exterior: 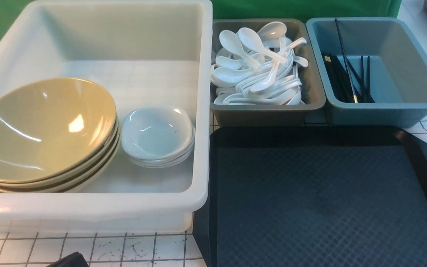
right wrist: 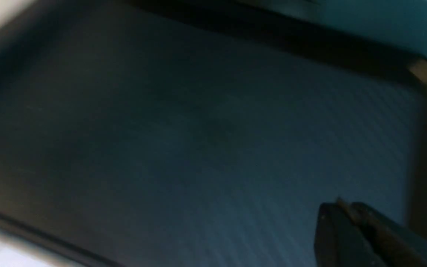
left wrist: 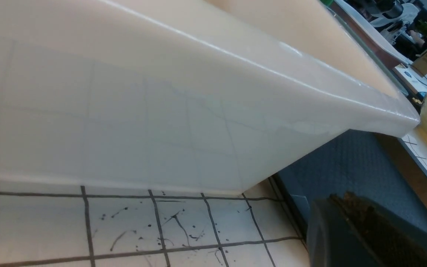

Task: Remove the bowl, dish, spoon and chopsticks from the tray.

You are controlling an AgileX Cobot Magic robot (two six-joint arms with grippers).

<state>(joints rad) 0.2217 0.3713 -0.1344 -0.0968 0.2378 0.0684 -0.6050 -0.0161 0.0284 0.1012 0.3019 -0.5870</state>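
The tray (exterior: 324, 200) is lying on the bench (exterior: 124, 248), just beside the white tub (exterior: 98, 33), and nothing is being carried on it. The bowl (exterior: 43, 126) is being held at the top of a stack of tan bowls inside the tub, tilted, with the dish (exterior: 156, 131) topping a smaller white stack next to it. The spoon cannot be singled out among the white spoons (exterior: 258, 70) piled in the grey bin (exterior: 310, 100) behind the tray. The chopsticks (exterior: 347, 74) are being kept in the blue bin (exterior: 402, 107) (one stick leaning against its far wall). The left gripper (left wrist: 350, 222) is being kept closed near the tub's outer wall, above the bench. The right gripper (right wrist: 347, 230), also closed and empty, is being held over the tray.
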